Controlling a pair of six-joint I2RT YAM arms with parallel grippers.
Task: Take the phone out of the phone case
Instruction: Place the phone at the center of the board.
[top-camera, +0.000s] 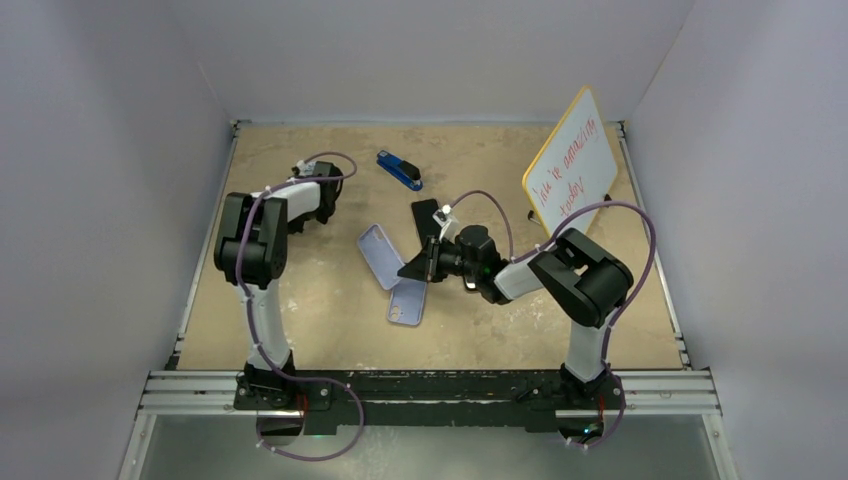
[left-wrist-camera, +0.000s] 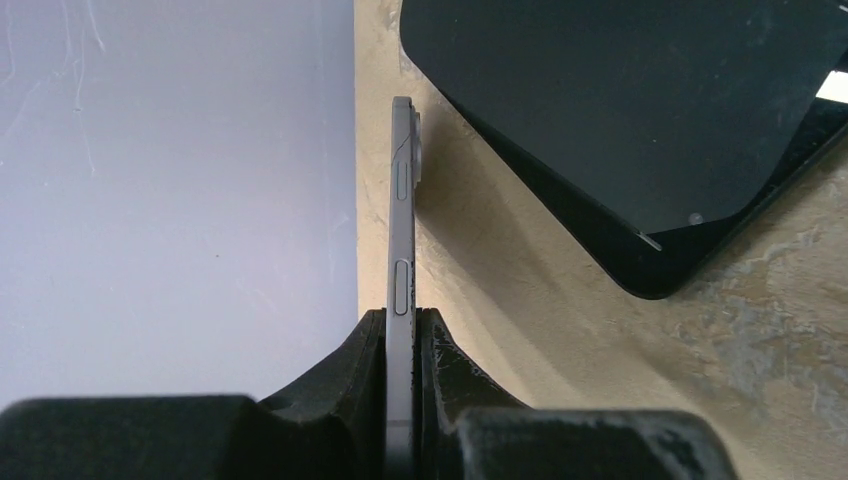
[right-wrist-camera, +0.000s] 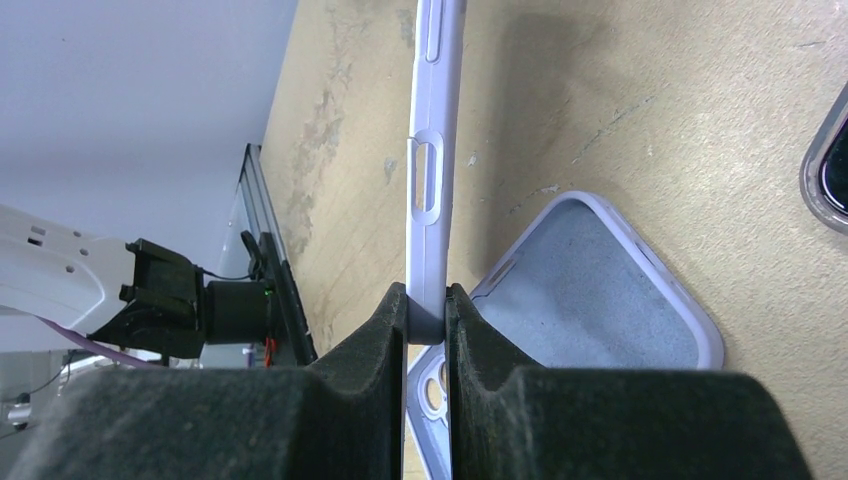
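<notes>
the slim grey phone (left-wrist-camera: 402, 230) shows edge-on in the left wrist view. its long axis runs straight out from the left gripper (left-wrist-camera: 402, 325), with the side buttons toward the camera and the camera bump at the far end, on the side facing the tan tabletop (left-wrist-camera: 560, 330). the black pads are closed tight on its near end. a flat black slab (left-wrist-camera: 620, 120) lies near it on the table side. on the other side there is only the pale wall (left-wrist-camera: 170, 200) in the background.

the pale lilac phone case (right-wrist-camera: 432, 190) has no phone in it and is well apart from the phone. the right gripper (right-wrist-camera: 428, 300) is closed on it near one end. from above, its broad face is up and its long axis runs toward the near edge. a second lilac case (right-wrist-camera: 600, 290) lies open side up just beside it, and a black phone (top-camera: 425, 215) lies farther back. bare table stretches toward the arm bases.
</notes>
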